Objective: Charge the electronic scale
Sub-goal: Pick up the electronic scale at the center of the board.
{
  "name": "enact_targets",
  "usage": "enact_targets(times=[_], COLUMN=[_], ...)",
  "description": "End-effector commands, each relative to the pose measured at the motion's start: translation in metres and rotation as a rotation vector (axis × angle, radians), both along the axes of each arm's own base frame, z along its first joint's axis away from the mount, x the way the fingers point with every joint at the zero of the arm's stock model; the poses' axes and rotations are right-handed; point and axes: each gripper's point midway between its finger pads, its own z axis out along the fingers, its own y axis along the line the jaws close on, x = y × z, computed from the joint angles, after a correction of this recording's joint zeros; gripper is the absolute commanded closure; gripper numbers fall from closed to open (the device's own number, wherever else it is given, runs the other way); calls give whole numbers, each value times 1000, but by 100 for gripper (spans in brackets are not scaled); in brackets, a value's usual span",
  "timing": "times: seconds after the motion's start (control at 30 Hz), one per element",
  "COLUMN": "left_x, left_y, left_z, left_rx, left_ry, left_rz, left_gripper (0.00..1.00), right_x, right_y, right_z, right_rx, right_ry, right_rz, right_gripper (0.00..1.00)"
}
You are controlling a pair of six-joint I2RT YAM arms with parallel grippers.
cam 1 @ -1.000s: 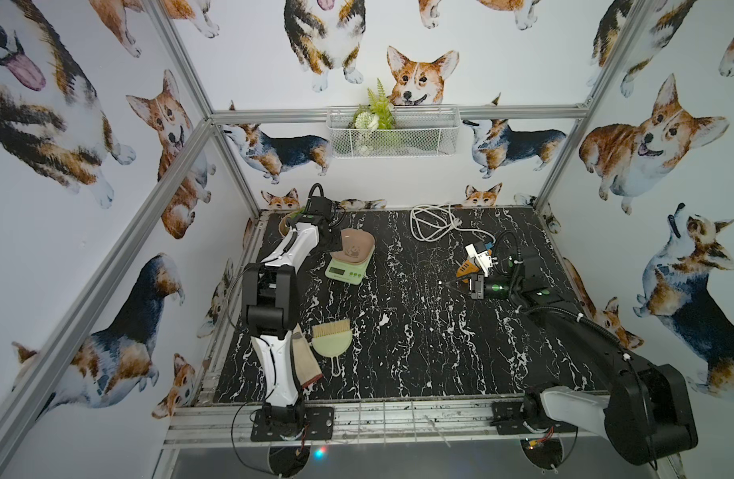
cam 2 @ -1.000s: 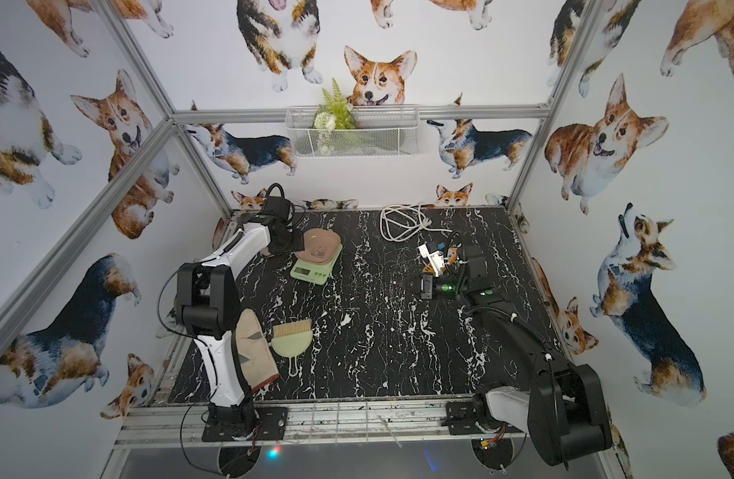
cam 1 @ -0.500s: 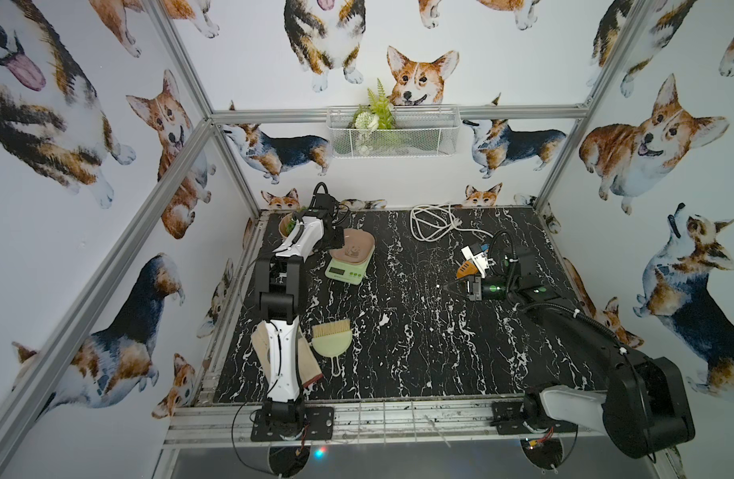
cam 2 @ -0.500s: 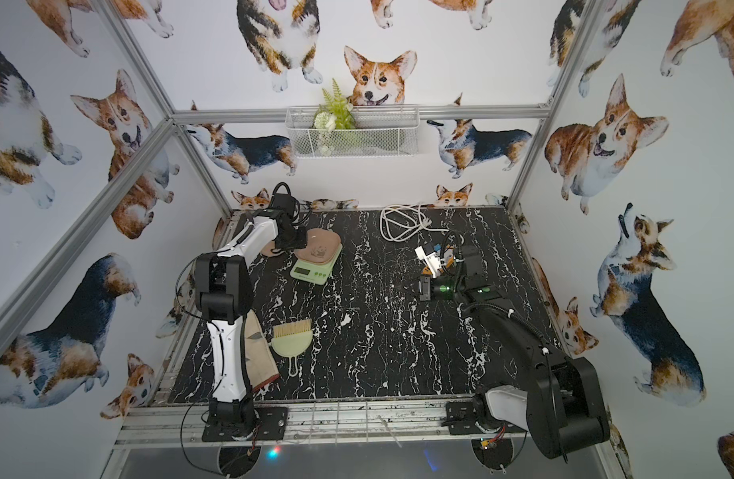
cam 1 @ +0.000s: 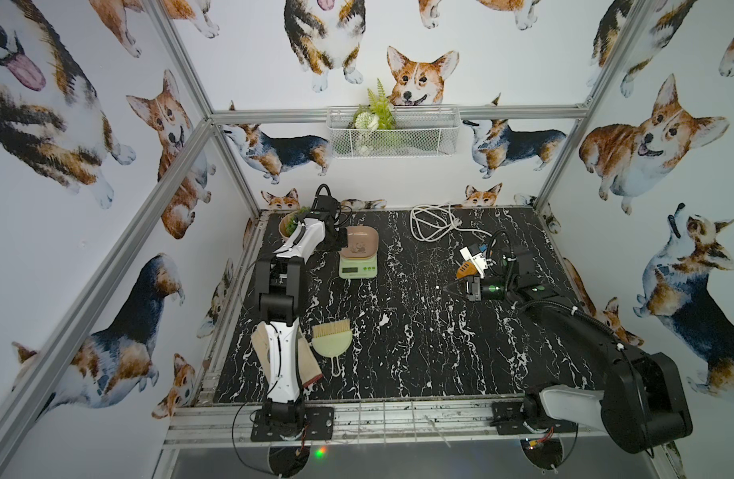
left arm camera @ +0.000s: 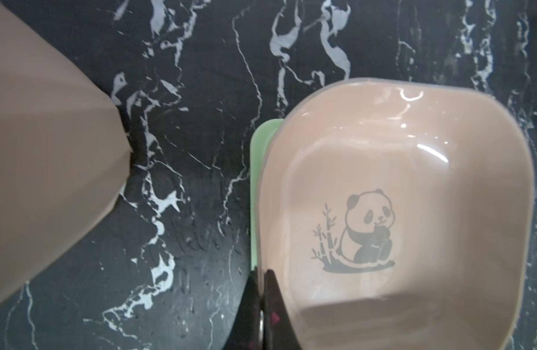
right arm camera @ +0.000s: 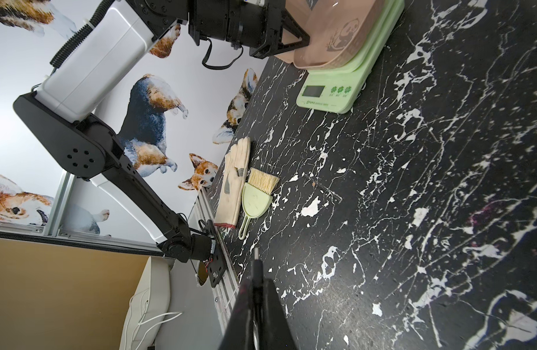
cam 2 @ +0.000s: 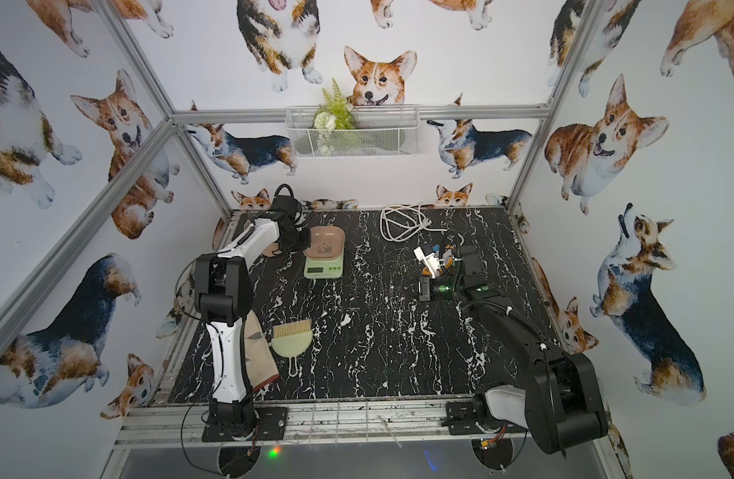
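Electronic scale (cam 1: 357, 269): pale green, set flat on the black marbled table (cam 1: 398, 356), at about 11 o'clock from its centre in both top views, with the pink tray (left arm camera: 412, 181) seated on top. Left gripper (left arm camera: 262, 274): closed, the tray's rim pinched at its 9 o'clock edge. Right gripper (right arm camera: 255, 278): pressed together on a small dark plug (right arm camera: 256, 253), positioned at 3 o'clock, well apart from the scale.

The tray (left arm camera: 412, 181) hides most of the electronic scale (left arm camera: 259, 157); the left arm (cam 1: 280, 356) covers part of the glove (cam 1: 309, 363).
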Motion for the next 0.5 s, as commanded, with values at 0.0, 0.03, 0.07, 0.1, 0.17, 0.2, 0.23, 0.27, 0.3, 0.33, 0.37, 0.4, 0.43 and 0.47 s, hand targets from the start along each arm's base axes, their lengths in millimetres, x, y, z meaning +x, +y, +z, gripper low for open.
enact_targets(times=[0.0,0.03,0.07,0.1,0.17,0.2,0.23,0.27,0.3,0.33,0.37,0.4,0.43,0.47], left_x=[-15,-22,-27,-33,-43,-47,-53,-58,-64,-70,-74,-79,-83,-86], left_y=[-23,-30,-36,-41,-55,-60,-67,-74,-79,-86,-90,-93,-96,-98], left_z=[11,15,21,25,37,41,45,50,51,55,58,61,64,68], left_rx=[-123,-161,-195,-227,-327,-368,-408,-434,-448,-466,-488,-517,-548,-576], left_ry=[-7,-9,-19,-21,-33,-32,-30,-28,-23,-26,-27,-29,-31,-34], left_rz=[-41,-50,-57,-65,-78,-81,-86,-96,-106,-119,-123,-125,-122,-120], left_gripper=[100,100,100,100,100,100,100,100,100,100,100,100,100,100], right_x=[4,6,7,7,8,8,9,9,10,11,11,12,13,13], right_y=[3,3,3,4,4,4,4,4,4,4,4,4,4,4], right_z=[4,4,3,3,3,2,1,1,-1,-3,-5,-7,-8,-8], right_rx=[44,50,55,60,70,72,78,86,92,94,95,97,102,107], right_ry=[-12,-12,-14,-14,-15,-14,-17,-18,-19,-16,-14,-10,-7,-4], right_rz=[-5,-10,-15,-15,-17,-20,-22,-26,-30,-37,-44,-50,-53,-53], right_gripper=[100,100,100,100,100,100,100,100,100,100,100,100,100,100])
